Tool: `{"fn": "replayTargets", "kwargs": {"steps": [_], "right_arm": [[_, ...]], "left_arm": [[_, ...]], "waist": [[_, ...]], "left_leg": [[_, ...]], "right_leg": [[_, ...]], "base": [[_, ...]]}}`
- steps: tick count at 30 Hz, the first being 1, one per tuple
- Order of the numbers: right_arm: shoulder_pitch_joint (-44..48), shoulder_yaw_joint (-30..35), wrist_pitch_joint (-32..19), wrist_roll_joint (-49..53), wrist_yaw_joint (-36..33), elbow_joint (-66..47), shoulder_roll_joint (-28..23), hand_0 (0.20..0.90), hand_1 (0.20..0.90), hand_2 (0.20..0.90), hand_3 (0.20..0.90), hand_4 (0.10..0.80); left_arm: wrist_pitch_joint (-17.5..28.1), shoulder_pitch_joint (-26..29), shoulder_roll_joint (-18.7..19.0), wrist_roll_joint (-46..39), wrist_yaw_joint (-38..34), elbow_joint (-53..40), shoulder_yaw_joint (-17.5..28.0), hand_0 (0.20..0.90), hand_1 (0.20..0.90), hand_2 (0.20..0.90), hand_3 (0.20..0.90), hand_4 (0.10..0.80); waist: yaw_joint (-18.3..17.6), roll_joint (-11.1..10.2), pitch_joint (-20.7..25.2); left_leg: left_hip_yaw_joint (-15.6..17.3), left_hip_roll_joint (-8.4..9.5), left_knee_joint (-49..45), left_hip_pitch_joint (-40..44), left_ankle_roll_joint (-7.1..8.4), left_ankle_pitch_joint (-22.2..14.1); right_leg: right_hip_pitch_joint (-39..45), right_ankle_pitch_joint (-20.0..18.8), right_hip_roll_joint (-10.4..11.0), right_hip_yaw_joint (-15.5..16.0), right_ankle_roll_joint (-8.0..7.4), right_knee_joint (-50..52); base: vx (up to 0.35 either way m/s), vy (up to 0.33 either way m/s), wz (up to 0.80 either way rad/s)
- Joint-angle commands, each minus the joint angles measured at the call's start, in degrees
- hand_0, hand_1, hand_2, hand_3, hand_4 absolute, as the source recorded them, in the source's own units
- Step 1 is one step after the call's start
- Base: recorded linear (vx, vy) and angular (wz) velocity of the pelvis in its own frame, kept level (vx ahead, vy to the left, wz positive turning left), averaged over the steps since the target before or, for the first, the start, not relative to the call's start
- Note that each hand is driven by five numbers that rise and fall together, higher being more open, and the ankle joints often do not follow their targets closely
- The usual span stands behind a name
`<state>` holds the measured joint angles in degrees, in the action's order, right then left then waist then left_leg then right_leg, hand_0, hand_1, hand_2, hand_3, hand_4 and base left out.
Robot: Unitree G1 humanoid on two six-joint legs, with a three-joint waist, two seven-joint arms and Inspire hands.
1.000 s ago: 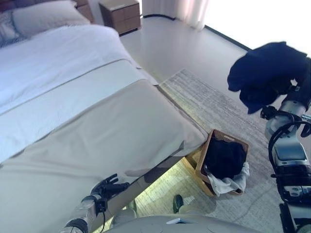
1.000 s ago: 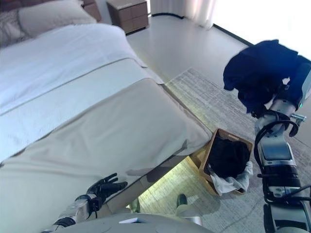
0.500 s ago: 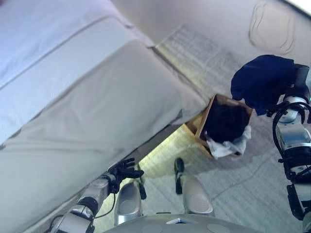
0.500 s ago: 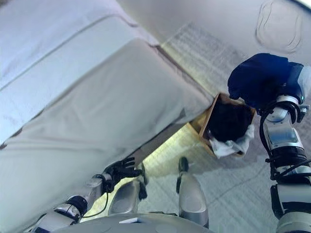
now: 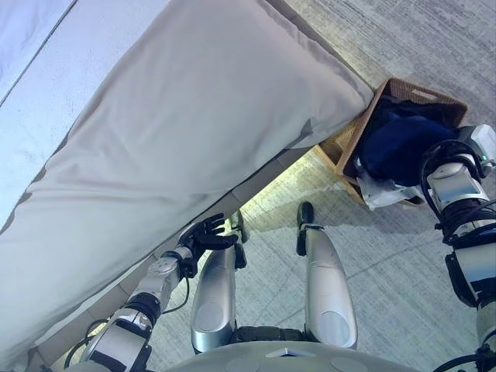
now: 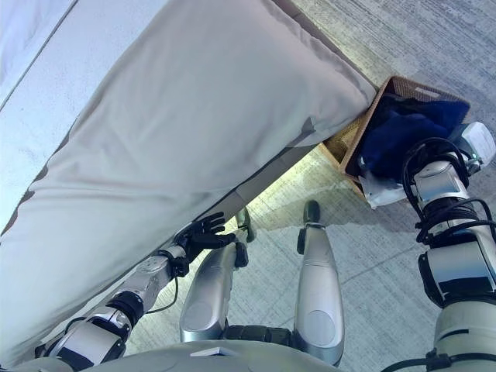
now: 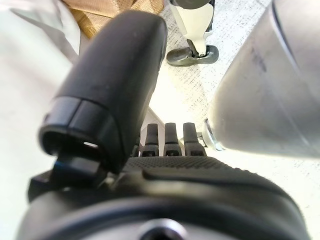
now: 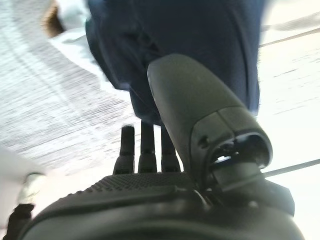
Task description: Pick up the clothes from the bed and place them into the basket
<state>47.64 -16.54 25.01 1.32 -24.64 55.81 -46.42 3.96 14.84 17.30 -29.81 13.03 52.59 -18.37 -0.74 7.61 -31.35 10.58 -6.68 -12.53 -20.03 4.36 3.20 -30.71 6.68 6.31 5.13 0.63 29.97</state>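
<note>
A navy garment [image 5: 399,143] lies in the woven basket [image 5: 422,93] on the floor by the bed's corner, on top of a white cloth [image 5: 380,190] that hangs over the near rim. My right arm reaches to the basket's near side. In the right wrist view my right hand [image 8: 150,200] has straight fingers [image 8: 147,145] and a raised thumb, with the navy garment [image 8: 200,35] just past them. My left hand [image 5: 205,232] is open and empty, fingers spread, low beside the bed's edge.
The bed [image 5: 194,101] with a beige cover fills the left and middle, with a pale sheet [image 5: 23,31] at the upper left. A grey rug [image 5: 403,256] lies under the basket and in front of the bed.
The camera has tilted down. My right arm has lowered the navy garment from high above the basket down into it. The left hand stays by the bed's edge.
</note>
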Motion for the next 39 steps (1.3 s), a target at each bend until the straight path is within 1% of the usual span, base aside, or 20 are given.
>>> {"fn": "replayTargets", "kwargs": {"steps": [1, 4, 7, 9, 10, 11, 13, 14, 16, 17, 18, 19, 21, 24, 28, 30, 34, 35, 37, 39], "right_arm": [[6.5, -0.8, -0.7, -3.9, -2.3, -1.7, -9.3, 0.900, 0.900, 0.900, 0.900, 0.800], [5.0, 0.0, -0.5, -4.7, -1.9, -4.1, -10.5, 0.900, 0.900, 0.900, 0.900, 0.800], [2.3, 2.2, -2.3, -5.5, -3.6, -8.4, -11.9, 0.900, 0.900, 0.900, 0.900, 0.800], [-1.3, 5.5, -2.9, -6.4, -5.8, -15.5, -12.3, 0.900, 0.900, 0.900, 0.900, 0.800], [-4.9, 8.8, -4.3, -6.2, -7.9, -20.9, -12.1, 0.900, 0.900, 0.900, 0.900, 0.800], [-6.6, 10.5, -3.8, -6.6, -8.1, -23.8, -11.8, 0.900, 0.900, 0.900, 0.900, 0.800], [-13.8, 16.3, -7.9, -6.4, -11.2, -32.8, -9.5, 0.900, 0.900, 0.900, 0.900, 0.800], [-18.4, 19.4, -12.1, -4.9, -11.5, -37.6, -7.2, 0.900, 0.900, 0.900, 0.900, 0.800], [-25.5, 22.8, -18.9, 0.2, -8.0, -45.4, -1.9, 0.900, 0.900, 0.900, 0.900, 0.800], [-27.4, 23.1, -20.2, 2.4, -6.8, -47.2, 0.0, 0.900, 0.900, 0.900, 0.900, 0.800], [-30.6, 23.4, -22.9, 7.0, -3.0, -48.6, 3.2, 0.900, 0.900, 0.900, 0.900, 0.800], [-31.6, 23.6, -23.7, 10.3, -1.5, -48.8, 4.1, 0.900, 0.900, 0.900, 0.900, 0.800], [-37.8, 23.3, -28.7, 17.2, 6.7, -45.5, 9.8, 0.900, 0.900, 0.900, 0.900, 0.800], [-42.1, 22.0, -29.3, 18.3, 14.3, -40.3, 14.8, 0.900, 0.900, 0.900, 0.900, 0.800], [-47.0, 16.5, -25.0, 16.8, 24.5, -30.1, 19.9, 0.900, 0.900, 0.900, 0.900, 0.800], [-47.9, 14.0, -25.8, 15.5, 26.7, -24.0, 21.8, 0.900, 0.900, 0.900, 0.900, 0.800], [-48.5, 12.9, -24.6, 22.9, 29.3, -11.9, 26.9, 0.900, 0.900, 0.900, 0.900, 0.800], [-47.9, 13.0, -26.9, 21.5, 30.5, -7.3, 28.1, 0.900, 0.900, 0.900, 0.900, 0.800], [-47.6, 12.7, -27.9, 22.2, 30.4, -3.4, 28.9, 0.900, 0.900, 0.900, 0.900, 0.800], [-47.1, 12.2, -29.4, 18.2, 31.1, 0.0, 29.4, 0.900, 0.900, 0.900, 0.900, 0.800]], "left_arm": [[0.3, -3.8, 2.6, -1.5, 1.1, -2.0, -1.0, 0.900, 0.900, 0.900, 0.900, 0.800], [-0.2, -4.5, 3.0, -1.3, 1.7, -2.4, -0.3, 0.900, 0.900, 0.900, 0.900, 0.800], [-0.2, -5.1, 3.1, -1.1, 2.1, -2.4, 0.3, 0.900, 0.900, 0.900, 0.900, 0.800], [-0.1, -5.8, 2.9, -0.7, 2.1, -2.3, 0.9, 0.900, 0.900, 0.900, 0.900, 0.800], [0.1, -6.4, 2.8, -0.4, 2.1, -2.4, 1.5, 0.900, 0.900, 0.900, 0.900, 0.800], [0.1, -6.6, 2.7, -0.2, 2.0, -2.3, 1.7, 0.900, 0.900, 0.900, 0.900, 0.800], [0.3, -7.4, 2.0, 0.8, 1.8, -1.9, 3.0, 0.900, 0.900, 0.900, 0.900, 0.800], [0.1, -7.9, 1.5, 1.7, 1.7, -1.5, 3.8, 0.900, 0.900, 0.900, 0.900, 0.800], [-0.9, -8.9, 0.8, 4.1, 1.5, -1.0, 5.5, 0.900, 0.900, 0.900, 0.900, 0.800], [-1.4, -9.2, 0.5, 4.8, 1.3, -0.7, 6.0, 0.900, 0.900, 0.900, 0.900, 0.800], [-2.0, -9.8, 0.0, 6.0, 0.9, 0.1, 6.7, 0.900, 0.900, 0.900, 0.900, 0.800], [-2.1, -10.0, -0.1, 6.4, 0.8, 0.4, 6.8, 0.900, 0.900, 0.900, 0.900, 0.800], [-2.4, -11.4, -1.1, 9.0, 0.3, 4.2, 7.2, 0.900, 0.900, 0.900, 0.900, 0.800], [-2.6, -12.9, -1.4, 11.9, -0.2, 8.1, 7.3, 0.900, 0.900, 0.900, 0.900, 0.800], [-1.7, -14.3, -0.9, 13.3, 0.1, 12.1, 8.5, 0.900, 0.900, 0.900, 0.900, 0.800], [-1.6, -14.4, -0.4, 13.9, 0.8, 13.3, 8.7, 0.900, 0.900, 0.900, 0.900, 0.800], [-2.2, -14.4, 0.0, 14.3, 2.2, 15.3, 9.3, 0.900, 0.900, 0.900, 0.900, 0.800], [-2.0, -14.2, -0.3, 15.0, 2.3, 16.2, 9.7, 0.900, 0.900, 0.900, 0.900, 0.800], [-2.1, -14.1, -0.4, 15.2, 2.3, 16.6, 9.8, 0.900, 0.900, 0.900, 0.900, 0.800], [-1.7, -13.9, -0.5, 15.1, 2.2, 17.3, 9.9, 0.900, 0.900, 0.900, 0.900, 0.800]], "waist": [[-0.7, 2.6, 1.6], [-1.0, 2.1, 1.6], [-1.6, 1.0, 2.2], [-2.3, -0.2, 3.4], [-2.7, -1.0, 4.3], [-2.9, -1.4, 4.8], [-3.8, -2.8, 6.7], [-4.2, -3.7, 8.1], [-4.8, -5.1, 11.0], [-5.0, -5.6, 12.0], [-5.4, -6.3, 13.8], [-5.4, -6.6, 14.3], [-5.7, -7.5, 18.5], [-5.6, -8.3, 22.2], [-5.2, -9.1, 24.5], [-4.7, -9.3, 25.3], [-3.3, -9.3, 26.3], [-2.8, -9.1, 26.4], [-2.2, -8.9, 26.6], [-1.9, -8.5, 26.6]], "left_leg": [[-2.9, 3.63, -4.9, -3.5, -1.24, -5.1], [-2.5, 3.59, -3.1, -1.7, -1.15, -4.9], [-2.0, 3.41, -1.0, 0.8, -1.06, -4.9], [-1.4, 3.24, 1.2, 3.1, -1.00, -4.9], [-0.5, 2.97, 2.8, 4.1, -1.36, -3.6], [-0.3, 2.94, 3.7, 5.0, -1.30, -3.6], [0.5, 2.93, 6.1, 7.7, -1.17, -3.6], [0.9, 3.06, 7.7, 9.6, -1.14, -3.6], [1.4, 3.57, 10.3, 12.9, -1.24, -3.7], [1.5, 3.71, 10.8, 13.8, -1.32, -3.8], [1.8, 3.85, 11.5, 15.2, -1.47, -4.0], [1.9, 3.89, 11.7, 15.7, -1.52, -4.0], [2.9, 4.12, 12.5, 19.0, -2.08, -5.0], [3.6, 4.42, 13.3, 22.3, -2.69, -6.2], [4.0, 5.06, 14.5, 26.0, -3.38, -7.4], [3.9, 5.28, 14.8, 26.7, -3.68, -7.6], [2.9, 5.67, 15.8, 28.0, -4.21, -7.7], [2.7, 5.77, 16.2, 28.4, -4.39, -7.6], [2.3, 5.95, 16.6, 28.6, -4.48, -7.6], [2.0, 6.12, 16.7, 28.6, -4.59, -7.5]], "right_leg": [[3.4, 5.9, -0.7, 5.4, 2.37, -1.1], [4.6, 5.0, -0.9, 5.3, 1.96, -2.9], [6.7, 4.1, -1.2, 5.2, 1.36, -5.4], [9.0, 3.3, -1.5, 4.9, 0.66, -8.2], [10.1, 1.1, -1.7, 5.2, 0.54, -10.6], [10.9, 0.8, -1.9, 5.1, 0.31, -11.5], [13.8, 0.0, -2.1, 4.8, -0.56, -14.3], [15.8, -0.5, -2.2, 4.7, -1.14, -16.2], [19.6, -1.5, -2.4, 4.4, -2.06, -19.6], [20.5, -1.8, -2.4, 4.2, -2.29, -20.4], [22.1, -2.3, -2.5, 3.9, -2.69, -21.7], [22.6, -2.5, -2.5, 3.8, -2.82, -22.1], [26.0, -3.3, -2.5, 3.6, -3.38, -24.6], [29.3, -4.3, -2.7, 3.5, -3.99, -27.1], [32.6, -5.0, -2.7, 3.7, -4.57, -29.2], [33.3, -5.0, -2.7, 4.0, -4.56, -29.5], [35.0, -4.9, -2.7, 4.8, -4.60, -30.0], [35.5, -4.9, -2.7, 5.3, -4.65, -30.4], [35.8, -5.0, -2.6, 5.7, -4.70, -30.7], [36.0, -5.1, -2.6, 6.2, -4.70, -31.0]], "base": [[-0.032, 0.062, 0.01], [-0.034, 0.075, 0.04], [-0.012, 0.070, 0.01], [-0.002, 0.102, -0.03], [-0.016, 0.106, -0.01], [-0.021, 0.113, -0.04], [0.059, 0.124, -0.07], [0.083, 0.145, -0.01], [0.101, 0.129, 0.05], [0.117, 0.116, 0.04], [0.091, 0.098, 0.00], [0.143, 0.137, -0.10], [0.184, 0.142, -0.10], [0.165, 0.124, 0.00], [0.069, 0.122, -0.01], [0.046, 0.059, 0.06], [0.072, 0.030, 0.08], [0.054, 0.019, 0.09], [0.028, 0.021, 0.10], [-0.003, 0.031, 0.11]]}}
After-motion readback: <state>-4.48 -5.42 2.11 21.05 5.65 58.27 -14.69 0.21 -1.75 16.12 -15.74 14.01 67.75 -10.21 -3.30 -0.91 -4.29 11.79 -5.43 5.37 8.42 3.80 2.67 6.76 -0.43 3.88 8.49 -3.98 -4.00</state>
